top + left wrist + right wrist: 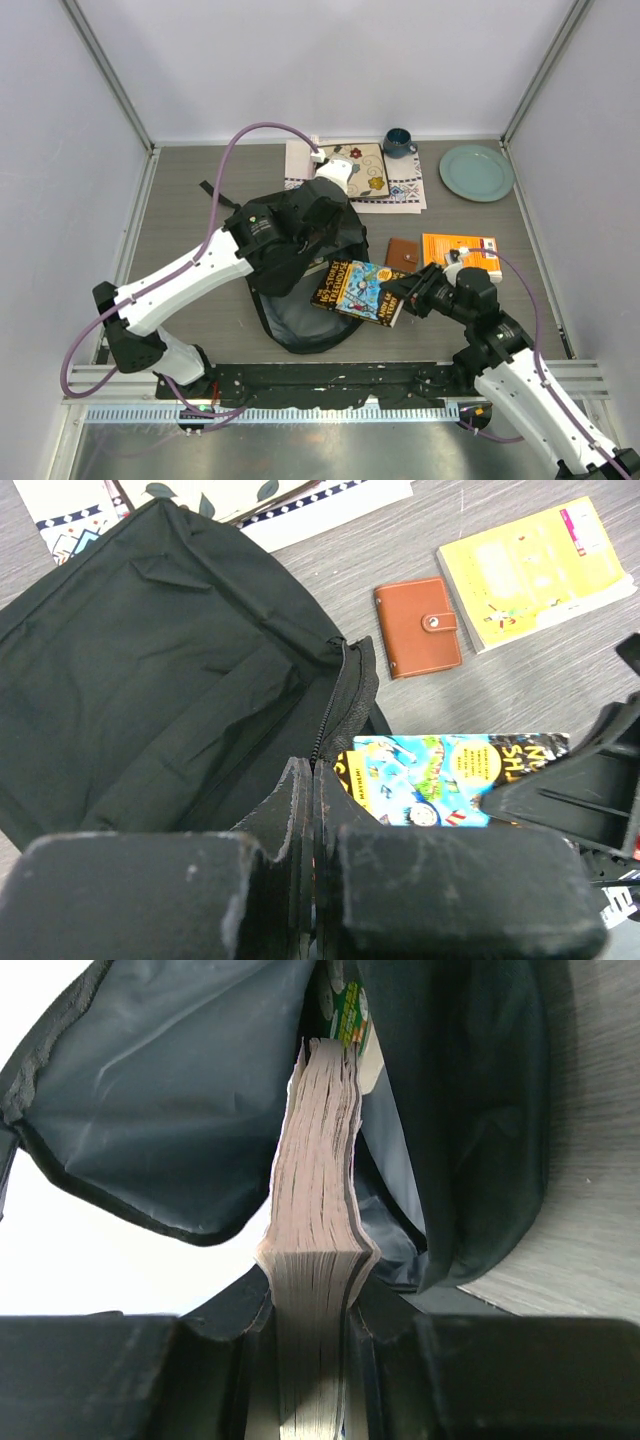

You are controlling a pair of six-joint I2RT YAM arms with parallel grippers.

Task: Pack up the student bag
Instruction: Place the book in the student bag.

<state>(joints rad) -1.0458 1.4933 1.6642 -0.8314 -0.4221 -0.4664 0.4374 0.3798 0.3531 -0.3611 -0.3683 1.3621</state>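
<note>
The right gripper (312,1305) has its jaws pinching the near end of a thick paperback book with a bright cartoon cover (320,1140), one pad on each cover and the page block between them. From the jaws the paperback book runs straight ahead, and its far end is just inside the mouth of the student bag (305,290), a large black soft fabric backpack with grey lining. In the right wrist view the grey lining shows on both sides of the pages.

The left gripper (312,790) has its jaws pressed together on the bag's zipper edge and holds the opening up. The bag lies in the middle of the table, to the left of the right arm. The book's long axis points leftward into that opening, so by my reading the right arm is the one placed to push it deeper, and the lifted rim is the thing it must clear.

Just beside the right arm, apart from the bag, lie a small brown leather wallet with a snap (417,626) and an orange-and-yellow softcover book (535,570). Farther back are a patterned cloth mat (405,190), a floral flat case (362,170), a dark blue mug (398,143) and a pale green round plate (477,172). The grey wood-grain table (190,190) stands inside plain white walls.
</note>
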